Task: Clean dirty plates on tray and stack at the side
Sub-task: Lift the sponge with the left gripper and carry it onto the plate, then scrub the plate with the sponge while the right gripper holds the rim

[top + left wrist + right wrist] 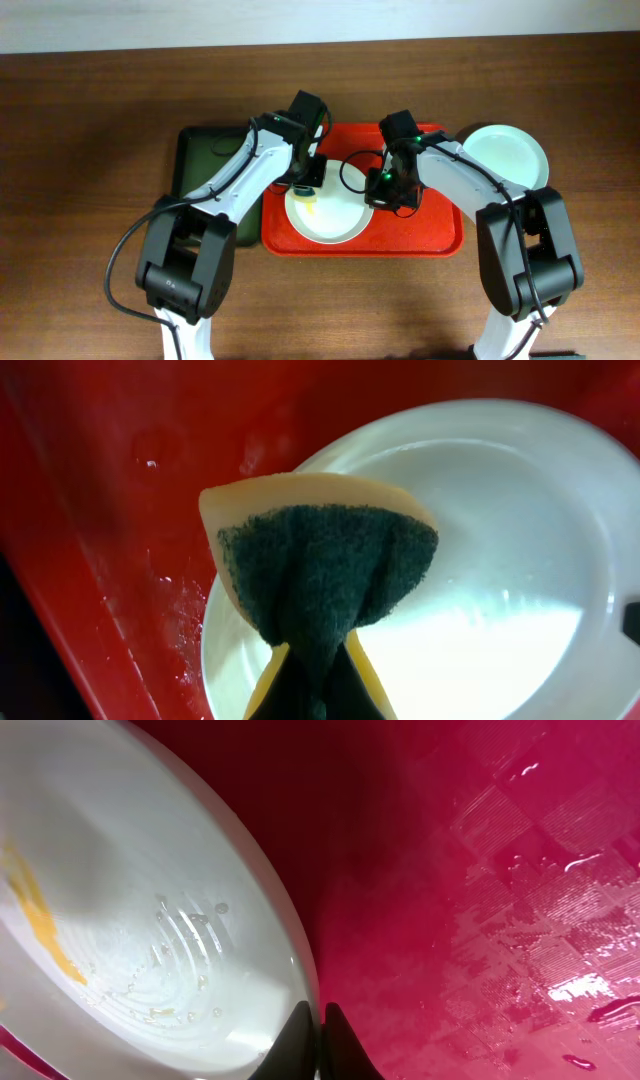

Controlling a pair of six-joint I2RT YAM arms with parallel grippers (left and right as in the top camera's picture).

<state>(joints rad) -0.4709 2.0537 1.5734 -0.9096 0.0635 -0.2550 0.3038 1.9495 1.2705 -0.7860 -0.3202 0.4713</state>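
Observation:
A white plate (330, 218) lies on the red tray (440, 235), at its left-middle. My left gripper (306, 188) is shut on a yellow sponge (325, 565) with a dark green scrubbing face, held over the white plate's (490, 570) left rim. The right gripper (383, 195) is shut on the right rim of the same plate (150, 920); its black fingertips (300, 1030) pinch the edge. A yellow smear (40, 920) and water drops show inside the plate. A pale green plate (505, 155) rests on the table right of the tray.
A dark green tray (200, 160) lies left of the red tray, partly under my left arm. The red tray floor (490, 880) is wet. Brown table surrounds both trays, and a pale wall runs along the back.

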